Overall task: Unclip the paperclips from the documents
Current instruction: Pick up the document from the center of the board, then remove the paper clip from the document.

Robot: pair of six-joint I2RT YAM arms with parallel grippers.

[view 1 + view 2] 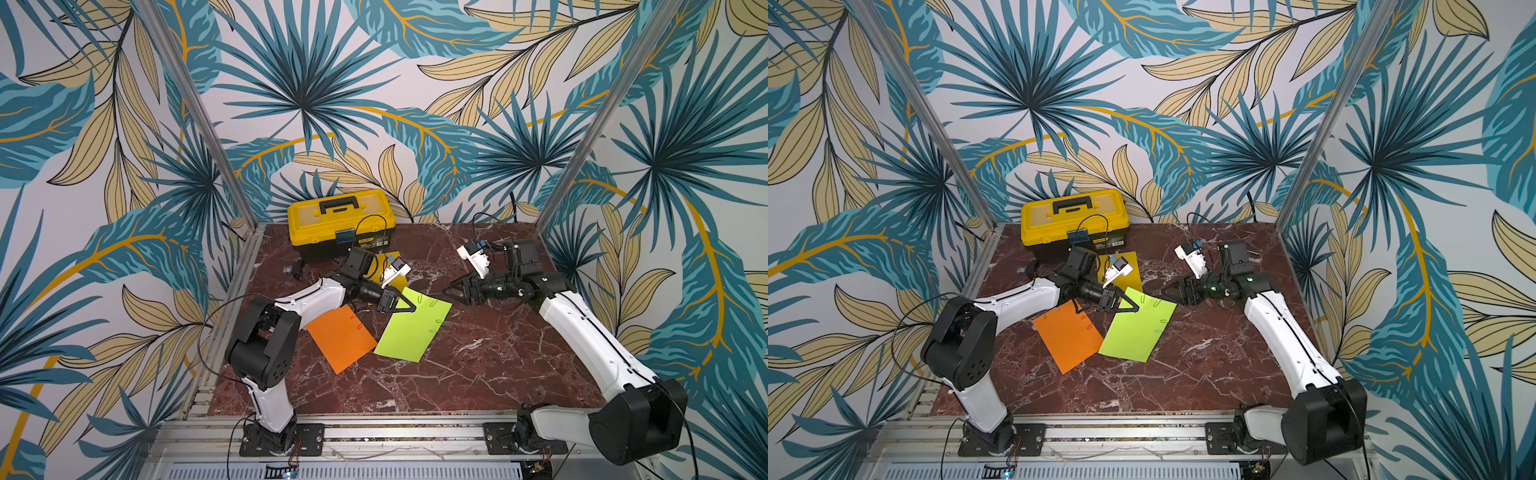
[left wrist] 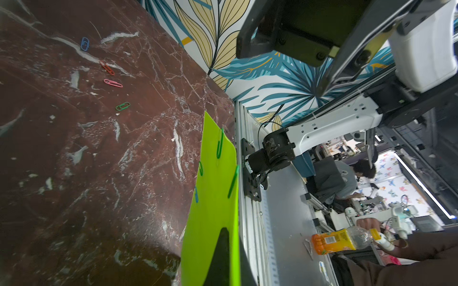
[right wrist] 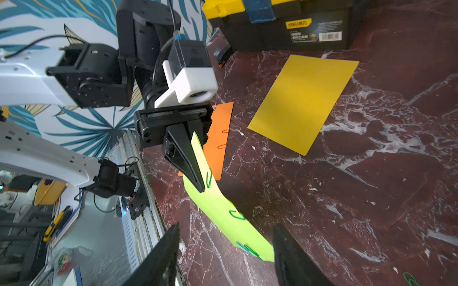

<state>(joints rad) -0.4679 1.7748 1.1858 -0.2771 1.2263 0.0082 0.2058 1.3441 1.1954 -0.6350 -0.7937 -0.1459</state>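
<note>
My left gripper [image 1: 409, 309] is shut on the far corner of the lime green document [image 1: 415, 328] and holds that edge lifted off the table; its finger [image 2: 220, 257] lies dark against the sheet. Green paperclips [image 2: 219, 146] and a blue one [image 2: 196, 195] sit on the sheet's edges. My right gripper [image 3: 226, 225] is open, with its fingers above and near the sheet's corner, which carries a blue and a green clip [image 3: 247, 248]. The orange document [image 1: 340, 336] lies flat beside it with two red clips [image 3: 225, 131]. The yellow document [image 3: 302, 101] lies behind, bare.
A yellow-and-black toolbox [image 1: 340, 220] stands at the back, with a small dark object [image 1: 296, 268] to its left. Several loose clips, blue [image 2: 84, 44], red [image 2: 107, 68], pink [image 2: 113, 83] and green [image 2: 123, 106], lie on the marble table [image 1: 478, 365] to the right.
</note>
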